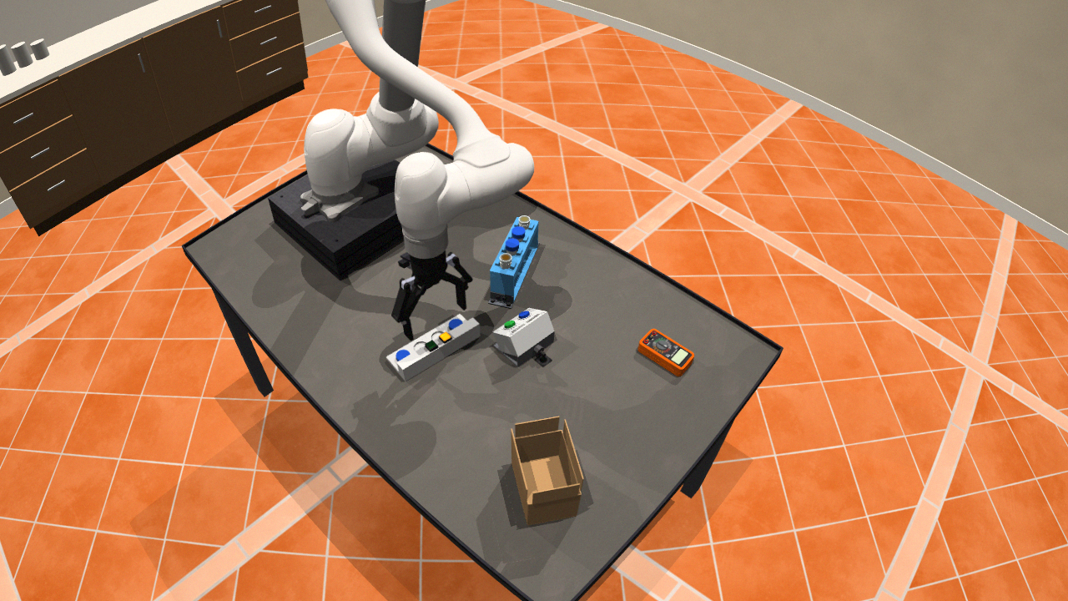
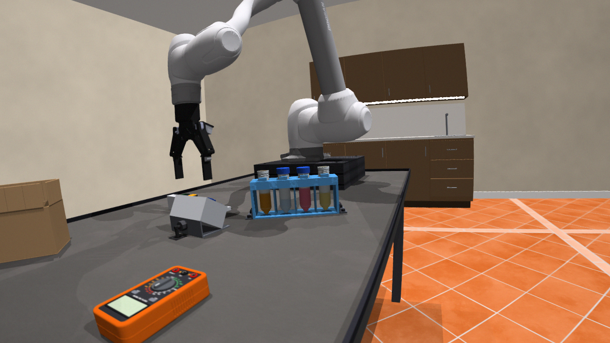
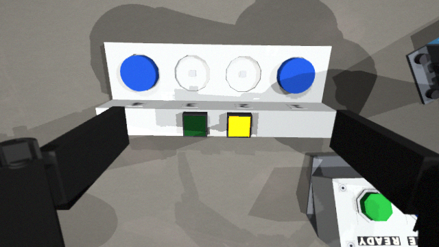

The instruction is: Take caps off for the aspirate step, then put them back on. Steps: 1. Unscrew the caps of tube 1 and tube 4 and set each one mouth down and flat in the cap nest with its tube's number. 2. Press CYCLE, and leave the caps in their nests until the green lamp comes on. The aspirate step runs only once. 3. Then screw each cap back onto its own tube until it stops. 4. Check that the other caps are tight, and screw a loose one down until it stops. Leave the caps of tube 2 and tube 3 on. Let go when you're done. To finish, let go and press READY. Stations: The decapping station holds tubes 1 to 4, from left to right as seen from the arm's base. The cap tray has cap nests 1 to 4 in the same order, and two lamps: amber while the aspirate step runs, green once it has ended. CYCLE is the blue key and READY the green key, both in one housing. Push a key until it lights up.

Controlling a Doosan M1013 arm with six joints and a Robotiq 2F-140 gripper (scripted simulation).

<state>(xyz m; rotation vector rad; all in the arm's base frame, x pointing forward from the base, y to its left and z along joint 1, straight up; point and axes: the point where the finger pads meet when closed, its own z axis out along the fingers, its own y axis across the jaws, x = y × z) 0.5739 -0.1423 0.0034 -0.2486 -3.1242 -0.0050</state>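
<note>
Wrist view looks straight down on the white cap tray [image 3: 219, 92], which lies across the upper half of the picture. A blue cap [image 3: 138, 73] sits in the end nest at 10 o'clock and a second blue cap [image 3: 295, 75] sits in the end nest at 2 o'clock; the two round nests [image 3: 192, 73] between them show only white. On the tray's near face the green lamp [image 3: 195, 124] is dark and the amber lamp [image 3: 239, 125] just beside it glows bright yellow. The gripper [image 3: 226, 151] is spread to its full width and holds nothing; its two black fingers reach in from 8 o'clock and 4 o'clock, outside both ends of the tray. At 5 o'clock is the grey key housing [image 3: 346, 219], with the green key [image 3: 377, 206] above the word READY; the finger partly covers that box.

From the top camera, the gripper [image 1: 433, 302] hangs above the grey table [image 1: 672, 418], at 12 o'clock from the cap tray [image 1: 433, 345]. The blue tube rack [image 1: 513, 261] stands at 2 o'clock from the tray, and the key housing [image 1: 522, 335] is just beside the tray at 3 o'clock.

In the exterior view the gripper [image 2: 191, 170] is well above the table. The rack [image 2: 294, 198] holds four tubes: the two outer tubes [image 2: 264, 194] show bare threaded necks, and the two middle ones carry blue caps [image 2: 282, 170]. An orange meter [image 2: 153, 300] lies at 8 o'clock, and a cardboard box [image 2: 29, 221] stands at 9 o'clock.
</note>
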